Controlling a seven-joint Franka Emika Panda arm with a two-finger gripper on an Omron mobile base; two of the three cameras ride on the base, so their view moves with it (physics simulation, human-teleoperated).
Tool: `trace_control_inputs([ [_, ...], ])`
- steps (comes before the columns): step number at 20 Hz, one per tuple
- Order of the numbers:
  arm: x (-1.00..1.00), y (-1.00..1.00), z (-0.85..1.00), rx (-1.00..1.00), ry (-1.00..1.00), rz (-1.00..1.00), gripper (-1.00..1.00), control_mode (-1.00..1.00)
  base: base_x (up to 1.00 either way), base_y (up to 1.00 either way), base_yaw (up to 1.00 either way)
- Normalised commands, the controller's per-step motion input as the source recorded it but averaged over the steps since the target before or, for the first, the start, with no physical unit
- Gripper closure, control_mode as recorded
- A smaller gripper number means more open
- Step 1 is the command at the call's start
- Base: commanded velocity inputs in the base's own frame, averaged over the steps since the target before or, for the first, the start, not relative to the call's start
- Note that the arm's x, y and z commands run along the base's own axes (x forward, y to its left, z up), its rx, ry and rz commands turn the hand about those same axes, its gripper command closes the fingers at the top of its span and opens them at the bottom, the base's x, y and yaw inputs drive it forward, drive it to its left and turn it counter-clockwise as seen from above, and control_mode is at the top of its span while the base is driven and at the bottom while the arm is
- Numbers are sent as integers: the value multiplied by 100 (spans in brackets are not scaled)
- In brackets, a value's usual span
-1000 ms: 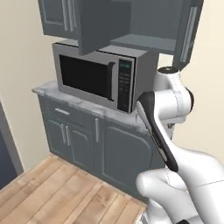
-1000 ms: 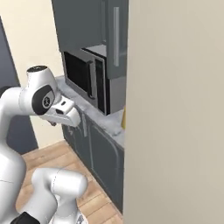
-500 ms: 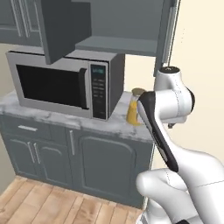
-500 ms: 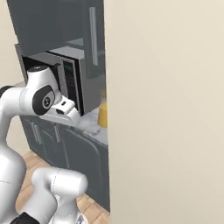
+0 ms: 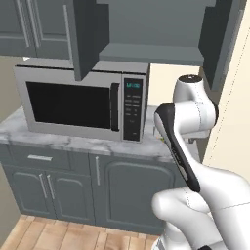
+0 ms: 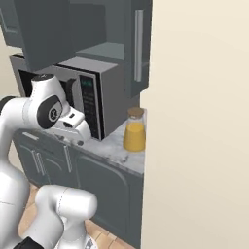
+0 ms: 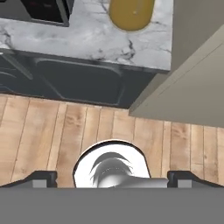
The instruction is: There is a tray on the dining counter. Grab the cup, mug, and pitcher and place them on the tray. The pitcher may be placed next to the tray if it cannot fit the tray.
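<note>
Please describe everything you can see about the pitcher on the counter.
The pitcher is a squat vessel with a yellow-orange lower body, a paler, clearer upper part and a brownish top. It stands upright on the marble counter, to the right of the microwave and close beside the cream wall. Nothing grips it. In the hand view, its orange body rests on marble.

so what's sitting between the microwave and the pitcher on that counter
Nothing: in the right base view, only bare marble counter separates the microwave from the pitcher.

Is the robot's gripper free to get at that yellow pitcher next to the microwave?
Probably yes: the open gripper hangs above the floor before the counter, and the pitcher stands alone by the microwave, nothing blocking.
</note>
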Motion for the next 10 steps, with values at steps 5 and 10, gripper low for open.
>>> trace_control_inputs([
  [5,10,0,0,0,1,-5,-100,-100,33,4,-19],
  [10,70,-19,0,0,10,-22,-100,-100,0,0,0],
])
